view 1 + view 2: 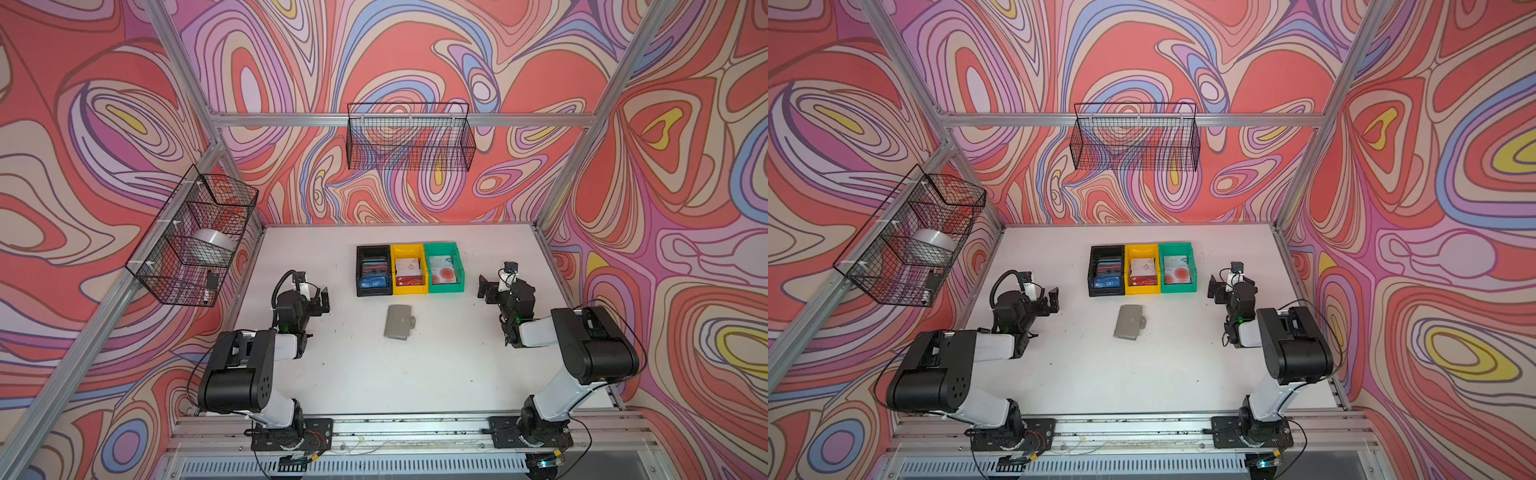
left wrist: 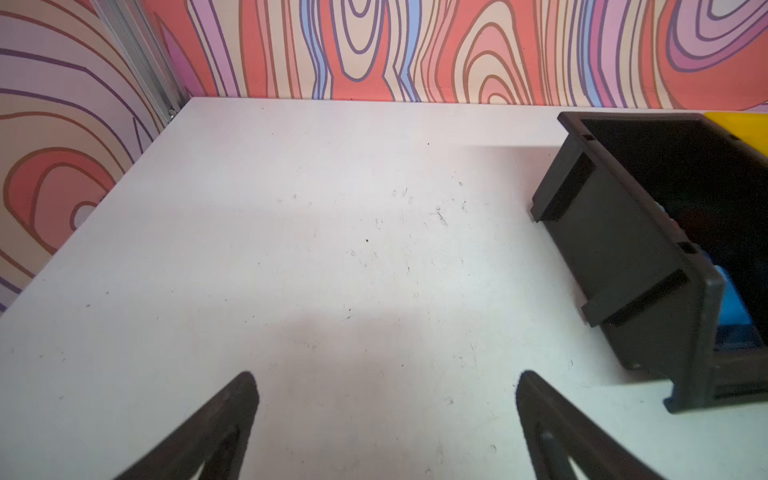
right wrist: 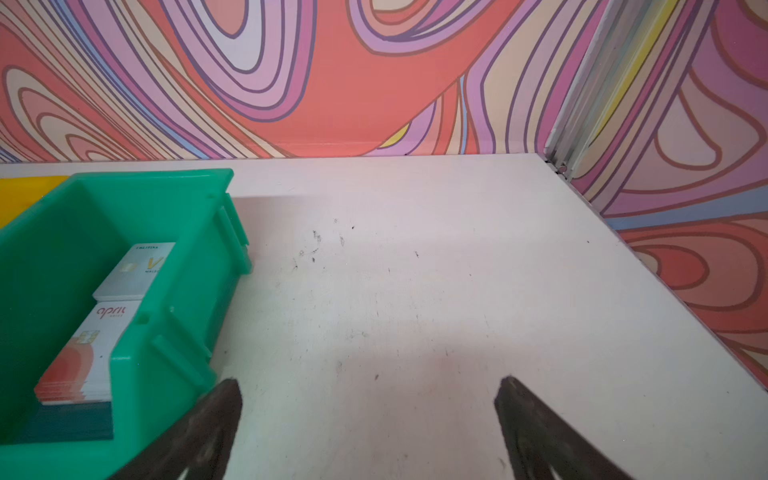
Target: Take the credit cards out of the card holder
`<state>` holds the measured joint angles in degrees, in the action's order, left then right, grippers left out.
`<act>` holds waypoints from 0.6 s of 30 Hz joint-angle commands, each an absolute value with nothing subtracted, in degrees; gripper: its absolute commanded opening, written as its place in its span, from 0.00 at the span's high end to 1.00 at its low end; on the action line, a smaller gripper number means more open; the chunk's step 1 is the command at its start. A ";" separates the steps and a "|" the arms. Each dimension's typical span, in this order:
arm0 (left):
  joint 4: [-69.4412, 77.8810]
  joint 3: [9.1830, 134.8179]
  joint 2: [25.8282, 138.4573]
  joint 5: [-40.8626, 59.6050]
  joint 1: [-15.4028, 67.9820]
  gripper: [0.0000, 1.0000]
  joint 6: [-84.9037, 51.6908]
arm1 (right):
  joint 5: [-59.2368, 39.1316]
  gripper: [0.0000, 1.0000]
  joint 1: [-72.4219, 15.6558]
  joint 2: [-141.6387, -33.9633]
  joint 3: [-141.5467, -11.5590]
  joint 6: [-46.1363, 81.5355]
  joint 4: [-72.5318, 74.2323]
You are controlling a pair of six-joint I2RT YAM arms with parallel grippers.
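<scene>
Left gripper point(image 2: 386, 386), jaws spread wide, nothing between them, hanging over bare table point(image 1: 374, 374). Right gripper point(image 3: 370, 390), same story: wide apart, holding nothing, scuffed white tabletop below.

Right beside the left gripper's view sits the black bin point(image 2: 623, 232), with a blue card point(image 2: 735, 307) peeking out at its open front. In both top views that black bin point(image 1: 359, 270) holds a row of cards standing one behind another, the blue card point(image 1: 374, 282) foremost.

Next along, touching it, is the yellow bin point(image 1: 407, 248): a red card point(image 1: 409, 277) in front, a pale one behind.

Then the green bin point(image 3: 187, 257), close to the right gripper. Inside is a stack topped by the pale card with the red blob point(image 3: 87, 353), and a silvery card point(image 3: 133, 270) lies behind it.

The card holder point(image 1: 398, 322) lies flat and folded shut on the table, between the two arms and near the front of the bins, touching neither gripper. Its snap tab points toward the right arm. Whatever it holds is hidden.

Up on the left wall, a wire basket point(image 1: 191, 237) carries a pale round roll point(image 1: 214, 243).
</scene>
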<state>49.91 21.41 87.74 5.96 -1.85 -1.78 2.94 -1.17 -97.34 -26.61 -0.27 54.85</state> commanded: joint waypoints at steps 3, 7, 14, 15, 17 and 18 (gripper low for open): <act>50.84 21.40 88.01 6.50 -1.67 0.00 -0.86 | 2.55 0.02 -0.69 -98.10 -26.63 0.26 55.20; 49.48 21.27 85.99 9.06 -1.44 0.00 0.54 | 2.35 0.02 -0.61 -98.17 -26.82 0.39 54.83; 30.92 25.49 70.65 10.36 0.42 0.02 0.12 | 1.53 0.32 -0.73 -96.06 -26.48 -0.78 54.10; 29.66 26.22 69.27 11.92 0.63 0.06 -1.40 | 1.59 0.33 -0.76 -94.40 -27.15 -0.64 51.42; 28.09 27.21 67.90 14.15 1.86 0.13 -4.66 | 1.91 0.35 -0.79 -91.18 -28.94 -0.67 45.34; 27.82 27.48 67.68 14.91 3.17 0.22 -5.78 | 1.02 0.39 -0.92 -89.11 -30.64 -1.33 40.50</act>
